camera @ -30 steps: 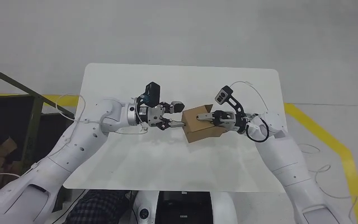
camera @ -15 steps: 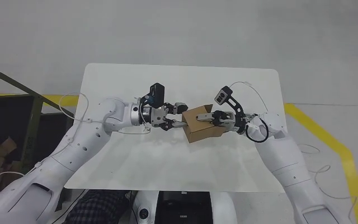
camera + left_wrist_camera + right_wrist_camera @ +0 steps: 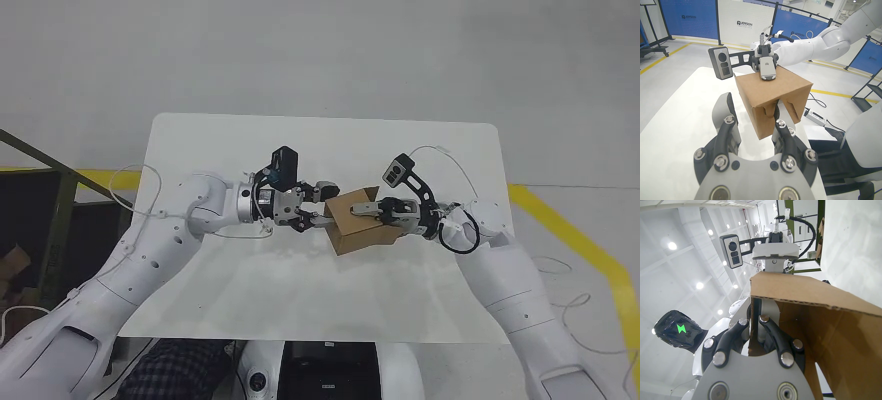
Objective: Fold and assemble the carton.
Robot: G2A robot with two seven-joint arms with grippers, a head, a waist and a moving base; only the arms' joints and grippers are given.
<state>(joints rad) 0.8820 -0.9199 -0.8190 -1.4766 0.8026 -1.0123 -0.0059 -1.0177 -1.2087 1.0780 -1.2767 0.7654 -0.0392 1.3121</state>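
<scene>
Over the middle of the white table (image 3: 300, 290), the right gripper (image 3: 362, 209) is clamped on the carton (image 3: 350, 230). In its own wrist view the two fingers (image 3: 766, 323) pinch one brown wall of the box between them at the open end, and the inside of the carton (image 3: 810, 317) shows beside them. Seen from the left wrist, that gripper (image 3: 766, 75) sits on the carton's far upper edge.

The left gripper (image 3: 320, 206) faces the other end with its fingers spread apart. The near upright corner of the carton (image 3: 772, 89) stands between them. One finger (image 3: 779, 121) has its tip at the gap between the end flaps (image 3: 770, 111), which are folded in partly and not flush. The other finger (image 3: 728, 111) is off to the side, clear of the cardboard.

The carton hangs well above the table. Beyond the table's edge a yellow line (image 3: 560, 225) runs across the grey floor, and a grey power brick (image 3: 814, 117) with its cable lies on the floor past the carton.
</scene>
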